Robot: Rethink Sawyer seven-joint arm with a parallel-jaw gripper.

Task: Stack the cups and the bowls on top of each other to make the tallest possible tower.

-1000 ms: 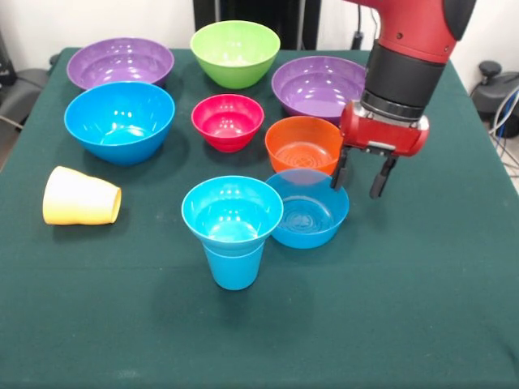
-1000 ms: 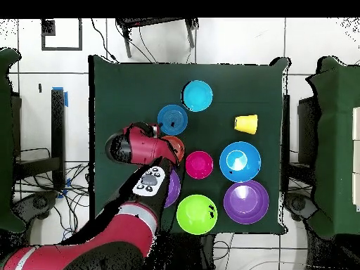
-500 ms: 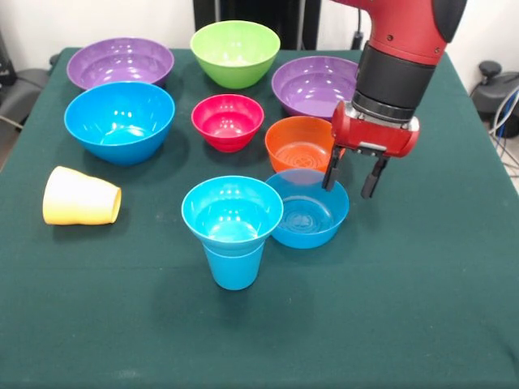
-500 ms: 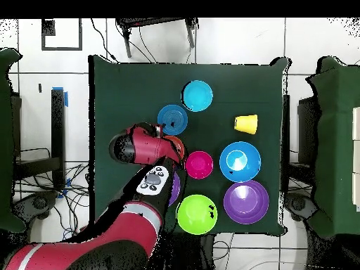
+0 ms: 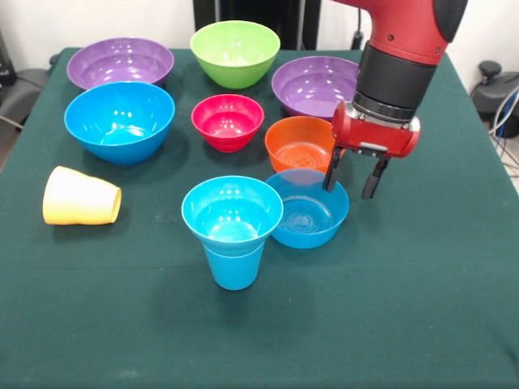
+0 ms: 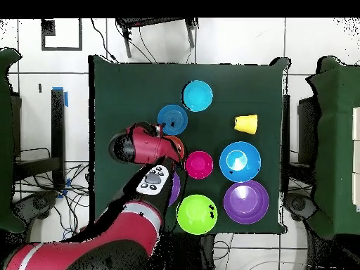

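The tower (image 5: 233,230) is a sky-blue tapered cup with a blue bowl nested in its mouth, at the front centre; it also shows in the overhead view (image 6: 197,95). A small blue bowl (image 5: 310,211) sits just right of it, also in the overhead view (image 6: 172,119). My gripper (image 5: 351,179) is open and empty, hanging over that bowl's right rim. The orange bowl (image 5: 302,143) is just behind. The pale yellow cup (image 5: 80,197) lies on its side at the left. A pink-red bowl (image 5: 228,121), a large blue bowl (image 5: 120,120), two purple bowls (image 5: 120,61) (image 5: 316,85) and a lime green bowl (image 5: 235,52) stand behind.
The green cloth-covered table (image 5: 422,284) has bare room at the front and right. My arm (image 6: 137,190) covers the nearer purple bowl and part of the orange bowl in the overhead view.
My gripper has barely moved, and is still over the small blue bowl's right rim. Nothing else has moved.
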